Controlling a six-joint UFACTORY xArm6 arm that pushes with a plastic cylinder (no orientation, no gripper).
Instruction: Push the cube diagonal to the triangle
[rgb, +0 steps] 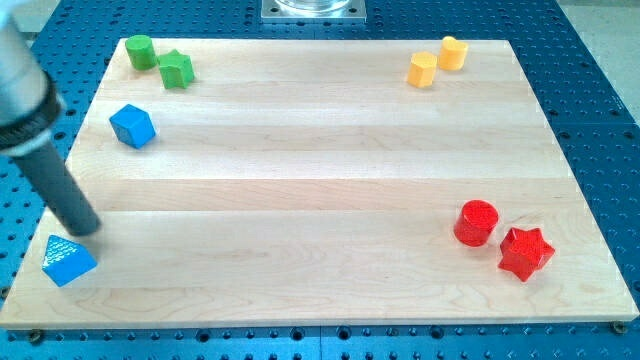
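Wooden board (320, 180): my tip (93, 231) above blue triangle (68, 261), rod's top cropped.

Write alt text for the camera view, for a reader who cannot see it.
My tip rests on a wooden board just above a blue triangular block at the view's bottom left, with a blue cube farther up. Green blocks sit top left, yellow blocks top right, red blocks bottom right.

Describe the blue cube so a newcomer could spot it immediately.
Start at the wooden board's left edge, upper half. Below the green cylinder and green star sits the blue cube. The other blue block, a triangle, lies lower, beside my tip.
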